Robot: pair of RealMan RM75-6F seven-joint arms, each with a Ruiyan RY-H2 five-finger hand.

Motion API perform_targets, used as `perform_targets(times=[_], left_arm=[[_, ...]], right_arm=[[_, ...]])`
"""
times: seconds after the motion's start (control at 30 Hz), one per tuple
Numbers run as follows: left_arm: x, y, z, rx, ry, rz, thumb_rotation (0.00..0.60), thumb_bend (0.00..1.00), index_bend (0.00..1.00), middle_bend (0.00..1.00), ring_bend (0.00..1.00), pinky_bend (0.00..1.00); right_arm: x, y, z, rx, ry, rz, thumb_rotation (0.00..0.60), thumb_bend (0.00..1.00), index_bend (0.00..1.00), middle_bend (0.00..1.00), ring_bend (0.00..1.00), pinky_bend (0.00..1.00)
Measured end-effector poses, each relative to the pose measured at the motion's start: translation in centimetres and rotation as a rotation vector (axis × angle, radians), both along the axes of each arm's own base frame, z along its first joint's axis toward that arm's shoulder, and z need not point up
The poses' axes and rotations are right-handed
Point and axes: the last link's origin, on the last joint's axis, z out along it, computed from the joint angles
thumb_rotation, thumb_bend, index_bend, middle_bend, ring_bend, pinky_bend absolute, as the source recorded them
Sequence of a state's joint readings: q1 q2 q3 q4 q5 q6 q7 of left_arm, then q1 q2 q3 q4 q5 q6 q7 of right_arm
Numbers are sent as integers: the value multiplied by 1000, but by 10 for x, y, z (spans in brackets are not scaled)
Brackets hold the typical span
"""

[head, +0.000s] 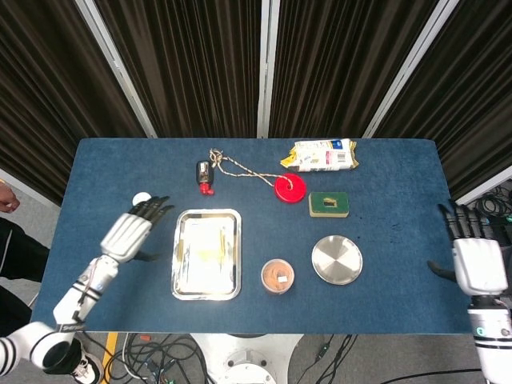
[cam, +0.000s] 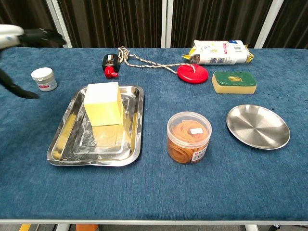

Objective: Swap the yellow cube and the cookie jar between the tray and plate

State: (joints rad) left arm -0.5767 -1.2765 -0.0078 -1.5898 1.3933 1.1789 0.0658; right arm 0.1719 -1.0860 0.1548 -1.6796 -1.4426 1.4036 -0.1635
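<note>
Yellow cube (cam: 102, 104) on tray (cam: 62, 144); head view washes it out.

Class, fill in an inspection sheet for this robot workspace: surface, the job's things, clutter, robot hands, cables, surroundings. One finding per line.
Surface: blue cloth table, level.
Job's things: yellow cube sits in the tray; cookie jar stands on the cloth between the tray and the plate; the plate is bare.
Clutter: small white jar, red disc on a rope, green sponge, snack packet, small black and red item.
Robot hands: left robot hand beside the tray, fingers apart, holding nothing; right robot hand at the table's right edge, fingers apart, holding nothing.
Cables: a tangle on the floor below the table.
Surroundings: dark curtains behind.
</note>
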Motion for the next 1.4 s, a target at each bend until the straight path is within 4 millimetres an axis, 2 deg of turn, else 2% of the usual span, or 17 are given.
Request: perform_targets(times=[0.2, 0.37, 0.5, 0.83, 0.93, 1.07, 1.4], left_arm=[[-32, -33, 24, 182, 67, 50, 600, 2, 100, 39, 0, 132], [-60, -59, 35, 280, 127, 102, 600, 3, 101, 42, 0, 130], [-72, -68, 36, 300, 146, 121, 600, 3, 101, 42, 0, 129], [-88, -74, 37, 321, 138, 154, 600, 4, 101, 42, 0, 128], [-92, -76, 39, 327, 137, 168, 600, 5, 101, 42, 0, 128], [-97, -77, 40, 335, 132, 182, 600, 5, 101, 42, 0, 128], [-105, -80, 39, 326, 126, 205, 600, 3, 102, 42, 0, 128]], right_arm=[[33, -16, -29, 167, 58, 81, 600, 0, 0, 0, 0, 0], [72, -28, -54, 322, 116, 161, 600, 0, 0, 0, 0, 0], [100, -34, -76, 422, 175, 214, 600, 0, 0, 0, 0, 5], [166, -30, -159, 685, 191, 320, 600, 0, 0, 0, 0, 26], [177, -25, -176, 730, 178, 332, 600, 0, 0, 0, 0, 34], [186, -23, -189, 759, 174, 341, 600, 0, 0, 0, 0, 38], [185, -24, -210, 775, 201, 303, 600, 20, 0, 9, 0, 106]])
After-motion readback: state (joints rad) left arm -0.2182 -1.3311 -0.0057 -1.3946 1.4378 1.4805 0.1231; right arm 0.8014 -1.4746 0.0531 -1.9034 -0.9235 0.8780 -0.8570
